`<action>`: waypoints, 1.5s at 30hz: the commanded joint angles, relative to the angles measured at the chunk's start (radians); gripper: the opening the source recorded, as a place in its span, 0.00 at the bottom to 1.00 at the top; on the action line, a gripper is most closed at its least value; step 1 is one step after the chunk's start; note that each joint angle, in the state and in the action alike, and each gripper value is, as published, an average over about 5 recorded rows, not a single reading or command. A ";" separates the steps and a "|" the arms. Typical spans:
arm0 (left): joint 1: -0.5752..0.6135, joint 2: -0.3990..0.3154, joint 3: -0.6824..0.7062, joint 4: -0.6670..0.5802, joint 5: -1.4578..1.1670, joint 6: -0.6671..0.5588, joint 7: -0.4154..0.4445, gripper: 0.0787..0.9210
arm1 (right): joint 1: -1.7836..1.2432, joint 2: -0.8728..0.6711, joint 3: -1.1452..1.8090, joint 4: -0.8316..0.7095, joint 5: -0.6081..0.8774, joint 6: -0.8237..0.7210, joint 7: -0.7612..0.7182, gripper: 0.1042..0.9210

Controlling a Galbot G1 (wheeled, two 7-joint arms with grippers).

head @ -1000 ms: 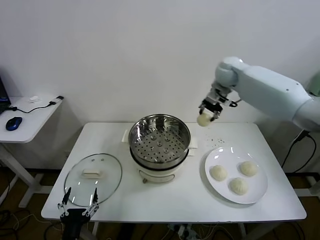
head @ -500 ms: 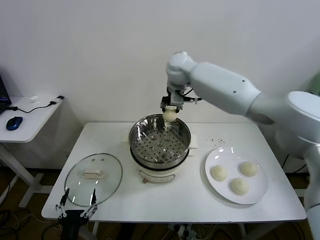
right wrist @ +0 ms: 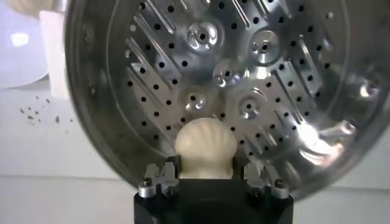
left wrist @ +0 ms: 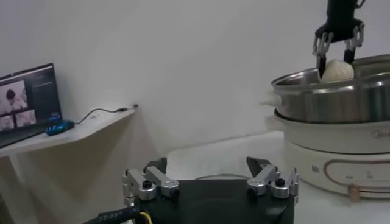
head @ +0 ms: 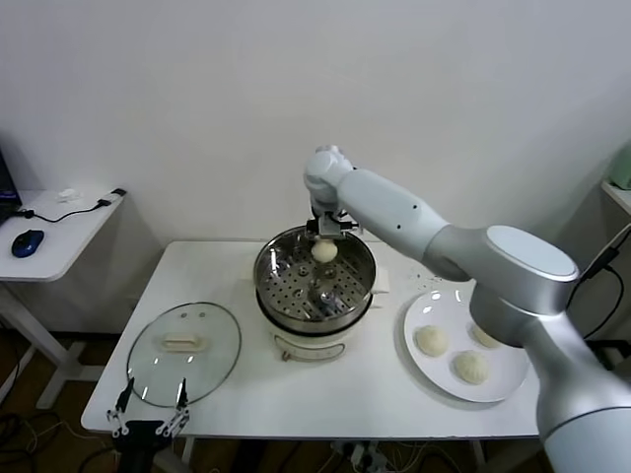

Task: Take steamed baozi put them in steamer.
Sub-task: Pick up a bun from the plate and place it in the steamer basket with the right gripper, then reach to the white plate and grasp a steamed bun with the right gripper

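Stainless steel, shiny and perforated, the steamer (head: 315, 274) sits on its white cooker base (head: 314, 340) at the middle of the white surface (head: 365, 394). Above its far rim, the right claw (head: 324, 239) hangs from the long white arm and is clamped on one steamed baozi (head: 324, 251); the right wrist view shows the bun (right wrist: 205, 147) pinched between the two fingers over the holed floor, not touching it. From the left wrist view the same bun (left wrist: 336, 70) sits just above the steel rim.

Three more baozi lie on the white plate (head: 508, 379) to the right of the cooker: one (head: 430, 340) toward the steamer, one (head: 470, 368) nearest the front edge, and one (head: 485, 335) partly hidden behind the arm.

A glass lid (head: 184, 353) with a white handle rests flat on the surface, front left. Just below it, off the front edge, the left claw (head: 144, 423) waits with its fingers apart, holding nothing
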 commanded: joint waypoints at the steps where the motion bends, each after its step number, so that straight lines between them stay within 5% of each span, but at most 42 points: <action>1: 0.001 -0.001 0.001 0.001 0.001 0.004 0.000 0.88 | -0.046 0.036 0.031 -0.074 -0.078 0.038 0.018 0.58; 16: 0.002 -0.005 0.004 -0.003 0.007 0.001 -0.003 0.88 | 0.010 0.019 0.058 -0.040 -0.046 0.048 0.016 0.88; 24: 0.002 -0.003 0.008 -0.011 0.008 0.002 -0.003 0.88 | 0.145 -0.113 -0.012 0.132 0.287 0.018 -0.099 0.88; 29: 0.008 -0.002 0.013 -0.022 0.009 0.003 -0.002 0.88 | 0.376 -0.321 -0.298 0.339 0.799 -0.259 -0.115 0.88; 34: 0.013 -0.001 0.019 -0.032 0.010 0.002 -0.002 0.88 | 0.564 -0.549 -0.606 0.547 1.129 -0.621 -0.021 0.88; 39: 0.019 0.001 0.027 -0.033 0.010 -0.001 -0.003 0.88 | 0.602 -0.732 -0.730 0.634 1.327 -0.917 -0.018 0.88; 45: 0.027 0.000 0.029 -0.036 0.010 -0.006 -0.004 0.88 | 0.541 -0.872 -0.785 0.670 1.380 -1.038 -0.038 0.88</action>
